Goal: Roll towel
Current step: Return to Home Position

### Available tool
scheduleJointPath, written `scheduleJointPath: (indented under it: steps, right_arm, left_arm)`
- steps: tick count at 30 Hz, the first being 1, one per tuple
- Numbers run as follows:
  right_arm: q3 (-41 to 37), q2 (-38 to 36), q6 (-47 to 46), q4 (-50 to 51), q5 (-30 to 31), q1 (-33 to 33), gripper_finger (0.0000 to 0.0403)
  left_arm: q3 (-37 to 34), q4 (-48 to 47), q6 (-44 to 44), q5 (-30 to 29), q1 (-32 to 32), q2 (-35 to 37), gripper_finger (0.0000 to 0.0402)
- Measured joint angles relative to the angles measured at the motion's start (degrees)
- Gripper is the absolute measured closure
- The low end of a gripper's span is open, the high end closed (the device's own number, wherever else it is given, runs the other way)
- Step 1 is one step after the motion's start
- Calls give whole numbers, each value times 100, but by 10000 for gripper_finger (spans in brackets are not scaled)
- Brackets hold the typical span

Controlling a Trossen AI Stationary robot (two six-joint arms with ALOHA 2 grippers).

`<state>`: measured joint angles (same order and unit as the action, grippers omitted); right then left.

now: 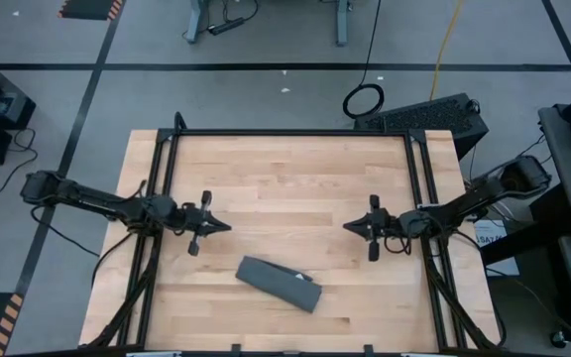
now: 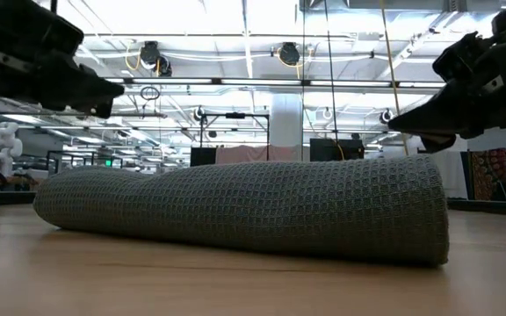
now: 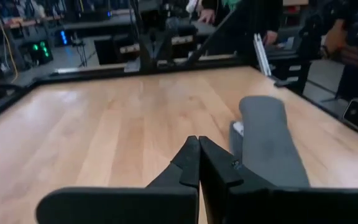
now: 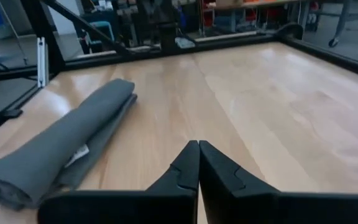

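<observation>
- Grey workshop floor with dark tape lines surrounds the work area, and a black cable loop point(image 1: 364, 99) lies on it beyond the far edge.
- A pale wooden bench point(image 1: 285, 169) with a black frame around it fills the middle of the high view.
- Two dark arms reach in from opposite sides and point at each other across the middle of the bench.
- The towel point(image 1: 280, 284) lies rolled into a thick dark grey log. It rests slantwise on the bench's lower middle in the high view, between the arms and nearer the bottom edge. It touches neither arm.
- The left gripper point(image 1: 224, 227) hangs above bare wood, fingers pressed together and holding nothing.
- The right gripper point(image 1: 349, 226) hangs likewise, fingers closed on nothing, well apart from the left one.
- A small white tag point(image 4: 78, 155) peeks out along the roll's side.
</observation>
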<state>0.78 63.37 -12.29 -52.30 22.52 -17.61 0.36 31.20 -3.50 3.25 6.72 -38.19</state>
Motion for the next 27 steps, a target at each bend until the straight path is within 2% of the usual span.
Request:
scheduleJointPath:
  steps: [7, 14, 18, 22, 27]
  right_arm:
    - [-2, -1017, -138, 941, -42, 0, 403]
    - [-2, -2021, 339, 1395, -440, -2, 403]
    - [0, -2605, 570, 1834, -340, 0, 403]
    - [0, -3272, 783, 2368, -125, 2, 403]
    - [2, -4199, 856, 3096, 7, 2, 403]
  left_arm:
    - [-2, -972, -57, 15, -26, 1248, 400]
    - [-4, -2326, 17, -4, -244, 2463, 400]
    - [-4, -2883, 17, -9, -419, 3016, 400]
    - [-4, -3025, 16, -39, -590, 3348, 400]
    - [-4, -3023, 57, -33, -709, 3435, 400]
